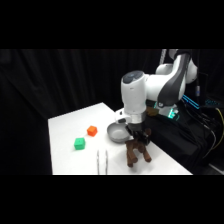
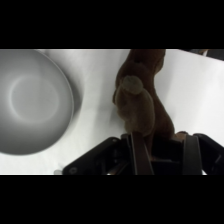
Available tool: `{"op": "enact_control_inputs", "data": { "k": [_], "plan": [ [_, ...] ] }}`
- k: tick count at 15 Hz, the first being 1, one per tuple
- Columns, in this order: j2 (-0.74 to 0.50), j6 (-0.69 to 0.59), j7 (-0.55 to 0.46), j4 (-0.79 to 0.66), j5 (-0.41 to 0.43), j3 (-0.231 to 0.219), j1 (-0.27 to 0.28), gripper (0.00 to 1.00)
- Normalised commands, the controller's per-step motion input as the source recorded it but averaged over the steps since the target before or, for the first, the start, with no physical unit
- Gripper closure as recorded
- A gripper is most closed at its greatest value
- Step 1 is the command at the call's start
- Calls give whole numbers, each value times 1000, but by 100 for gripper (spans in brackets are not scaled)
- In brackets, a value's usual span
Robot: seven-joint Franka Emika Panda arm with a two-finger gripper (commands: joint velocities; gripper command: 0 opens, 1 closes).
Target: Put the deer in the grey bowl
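The deer (image 1: 136, 152), a dark brown plush animal, is at the table's front right with its limbs pointing down toward the near edge. My gripper (image 1: 137, 136) comes down from above onto its upper end. In the wrist view the deer (image 2: 140, 100) stretches away from the gripper (image 2: 162, 150), and its near end sits between the two fingers, which press against it. The grey bowl (image 1: 117, 132) stands upright just left of the gripper. It is empty in the wrist view (image 2: 30, 100), a short gap from the deer.
An orange cube (image 1: 92, 131) and a green cube (image 1: 79, 143) lie left of the bowl. Metal tongs (image 1: 102, 161) lie near the front edge. The white table (image 1: 70, 125) ends close to the right of the deer.
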Motion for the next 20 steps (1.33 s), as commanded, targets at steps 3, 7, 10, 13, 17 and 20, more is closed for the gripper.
{"op": "enact_control_inputs", "data": {
  "k": [3,7,10,13,17,20],
  "plan": [
    [-387,-383,-38,85,88,-145,-70,94],
    [-234,-214,-98,42,96,-169,-125,93],
    [-185,-112,-99,-55,87,-122,-106,93],
    [-153,-33,-106,-123,81,-90,-87,93],
    [-24,134,-162,-136,105,-77,-84,93],
    [110,298,-213,-93,117,-65,-85,93]
  ]
}}
